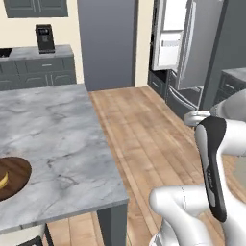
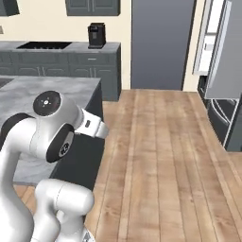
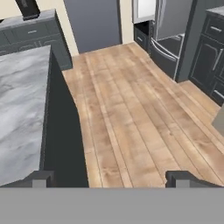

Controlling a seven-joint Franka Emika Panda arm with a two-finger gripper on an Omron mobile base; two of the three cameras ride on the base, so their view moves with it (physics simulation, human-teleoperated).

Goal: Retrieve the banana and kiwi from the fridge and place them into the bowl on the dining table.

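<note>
On dining table [image 1: 53, 129]: 1 bowl [image 1: 14, 177], 1 banana [image 1: 3, 180] | tool [image 3: 109, 178]: released, empty

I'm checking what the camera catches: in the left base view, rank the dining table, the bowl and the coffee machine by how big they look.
1. dining table
2. bowl, cut by the frame edge
3. coffee machine, far off, so its smallness is unsure

No readable text, label or number on any surface here.
</note>
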